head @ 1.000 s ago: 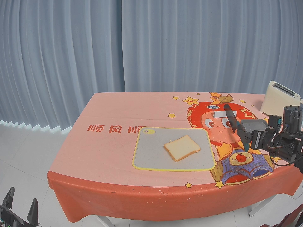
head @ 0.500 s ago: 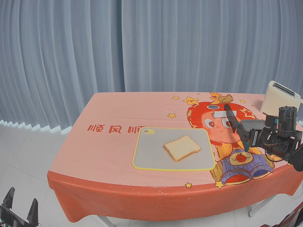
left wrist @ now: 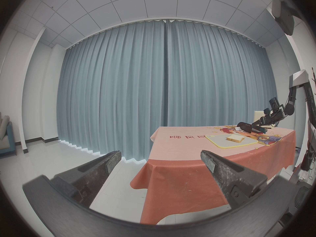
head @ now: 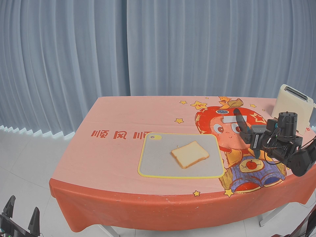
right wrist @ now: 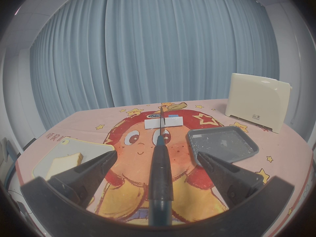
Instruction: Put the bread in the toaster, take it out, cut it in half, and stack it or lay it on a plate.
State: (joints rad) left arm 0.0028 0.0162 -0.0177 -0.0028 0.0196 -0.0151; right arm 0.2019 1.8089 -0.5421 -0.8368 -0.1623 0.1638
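A slice of bread [head: 190, 154] [right wrist: 64, 163] lies flat on the grey, yellow-rimmed cutting board [head: 158, 158] in the middle of the table. A cream toaster [head: 292, 105] [right wrist: 257, 100] stands at the far right corner. To the right of the board rests a dark knife [head: 241, 124] [right wrist: 160, 168], teal handle toward me, blade pointing to the far side. My right gripper [head: 247, 136] [right wrist: 156, 157] is open, one finger on each side of the handle, not touching it. My left gripper [head: 21, 214] [left wrist: 158, 168] hangs open and empty, low and left of the table.
A grey plate-like tray [right wrist: 222, 144] sits between the knife and the toaster. A white label [head: 233, 118] lies by the blade tip. The orange cloth has bare room left of the board. Blue curtains hang behind the table.
My right arm has moved left and lower, bringing its open gripper in around the knife handle. Knife, bread and left arm have stayed put.
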